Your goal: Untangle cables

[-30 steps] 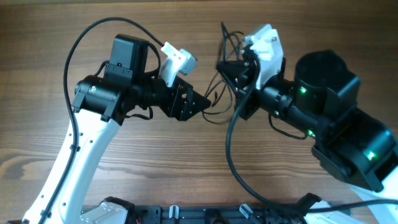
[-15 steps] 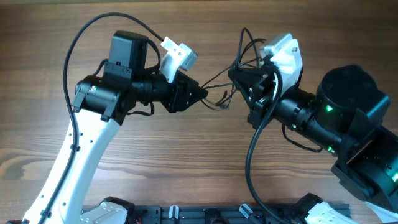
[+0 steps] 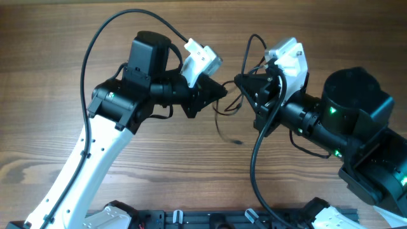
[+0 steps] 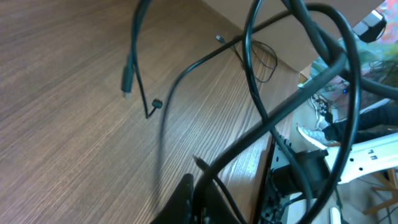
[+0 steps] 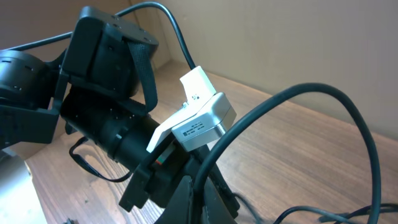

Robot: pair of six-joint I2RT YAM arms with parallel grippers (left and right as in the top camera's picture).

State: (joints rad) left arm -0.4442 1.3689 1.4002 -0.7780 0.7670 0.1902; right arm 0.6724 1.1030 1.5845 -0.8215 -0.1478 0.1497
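Left gripper [image 3: 220, 91] has slid right and snapped shut on the cables [image 3: 222, 124], looped between it and my right gripper [image 3: 240, 81], clamped on them too; pulling apart hard could cinch the tangle.

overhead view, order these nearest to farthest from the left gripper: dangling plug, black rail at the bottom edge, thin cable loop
From the left gripper:
1. thin cable loop, hanging just below the fingertips
2. dangling plug, lower and slightly right, over the table's middle
3. black rail, along the bottom edge
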